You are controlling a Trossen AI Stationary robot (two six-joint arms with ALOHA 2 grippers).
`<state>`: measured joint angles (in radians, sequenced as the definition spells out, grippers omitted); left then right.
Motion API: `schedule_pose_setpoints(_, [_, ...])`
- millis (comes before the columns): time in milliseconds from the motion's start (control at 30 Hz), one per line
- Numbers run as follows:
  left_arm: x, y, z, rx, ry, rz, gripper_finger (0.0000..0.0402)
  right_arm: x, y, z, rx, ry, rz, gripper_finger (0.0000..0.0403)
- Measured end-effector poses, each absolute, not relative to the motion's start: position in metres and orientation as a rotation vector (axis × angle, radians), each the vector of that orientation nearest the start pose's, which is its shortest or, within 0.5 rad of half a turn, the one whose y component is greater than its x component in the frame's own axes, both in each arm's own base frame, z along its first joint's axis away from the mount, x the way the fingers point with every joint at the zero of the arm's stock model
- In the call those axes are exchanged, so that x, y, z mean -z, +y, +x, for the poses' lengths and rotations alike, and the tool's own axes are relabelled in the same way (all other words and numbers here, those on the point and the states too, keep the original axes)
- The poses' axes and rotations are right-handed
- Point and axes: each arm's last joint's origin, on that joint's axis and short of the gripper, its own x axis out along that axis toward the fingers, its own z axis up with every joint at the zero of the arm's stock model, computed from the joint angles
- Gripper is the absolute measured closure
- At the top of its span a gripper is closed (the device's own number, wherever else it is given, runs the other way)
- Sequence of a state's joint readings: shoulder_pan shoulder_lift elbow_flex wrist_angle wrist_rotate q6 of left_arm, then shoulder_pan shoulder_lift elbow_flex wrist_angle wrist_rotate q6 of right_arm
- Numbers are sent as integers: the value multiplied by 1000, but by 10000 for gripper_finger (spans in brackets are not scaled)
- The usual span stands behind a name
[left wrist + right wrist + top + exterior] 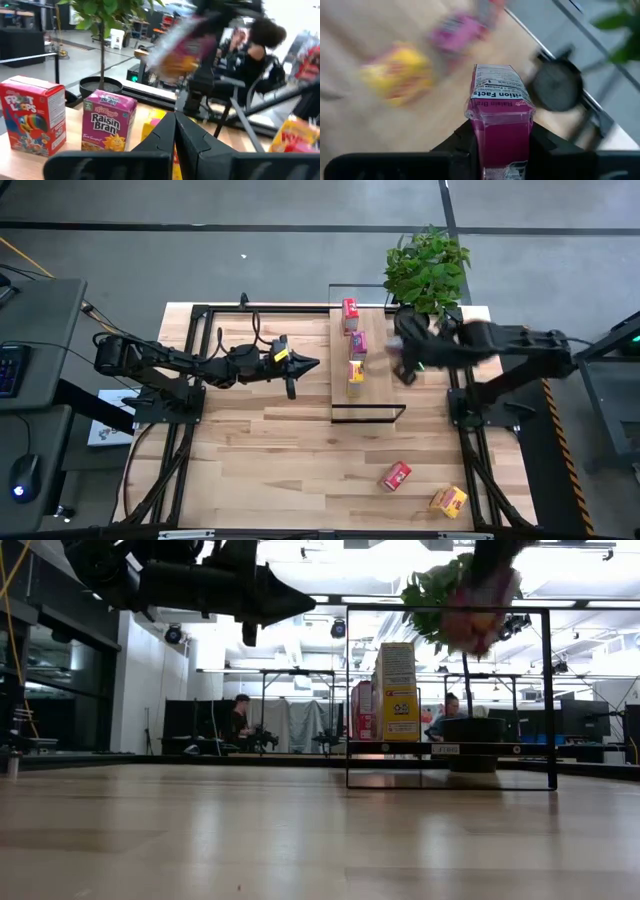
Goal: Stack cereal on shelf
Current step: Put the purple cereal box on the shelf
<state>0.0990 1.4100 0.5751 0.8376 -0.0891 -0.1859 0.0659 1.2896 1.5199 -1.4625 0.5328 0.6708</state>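
Note:
The shelf (372, 395) is a light-wood plank in a black frame, right of the table's middle. On it stand a red cereal box (349, 314), a pink-purple one (358, 345) and a yellow one (355, 373) in a row. My right gripper (405, 363) is raised at the shelf's right edge, shut on another pink-purple box (501, 107). My left gripper (305, 365) is shut and level, left of the shelf, holding nothing. A red box (396, 476) and a yellow box (449, 500) lie on the table near the front right. My right gripper pinches the pink-purple box between its two fingers (462, 145), on two opposite sides of the box's lower part (492, 150). The fingers slant downward from the table's right side. The box sticks out beyond them, its printed end (497, 87) foremost, lifted clear of shelf and table.
A potted plant (428, 265) stands at the table's far right corner, just behind the shelf and my right arm. Black frame rails (195, 380) run along the table's left and right sides. People sit in the room beyond the table.

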Motion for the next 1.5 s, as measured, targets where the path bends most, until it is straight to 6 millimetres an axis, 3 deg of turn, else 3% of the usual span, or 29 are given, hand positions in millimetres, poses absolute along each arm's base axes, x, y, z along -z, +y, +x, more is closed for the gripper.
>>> schedule_pose_setpoints(100, [-222,30,282,-182,-3,-123,401,-365,-42,205,854,1060,304,316])
schedule_pose_setpoints(233, [-222,30,282,-182,-1,-102,401,-340,-83,211,742,1051,507,316])
schedule_pose_setpoints(467, [-221,30,282,-182,7,-103,402,-307,-118,209,759,961,656,316])
schedule_pose_setpoints(733, [-221,30,282,-181,9,-102,401,-278,-123,215,831,836,837,316])
schedule_pose_setpoints(1133, [-221,30,282,-181,6,-128,402,-275,-122,216,796,860,820,313])
schedule_pose_setpoints(1267, [-221,30,282,-181,6,-128,401,-275,-120,218,790,859,799,290])
schedule_pose_setpoints(1500, [-221,30,282,-181,6,-128,401,-277,-118,222,803,829,781,217])
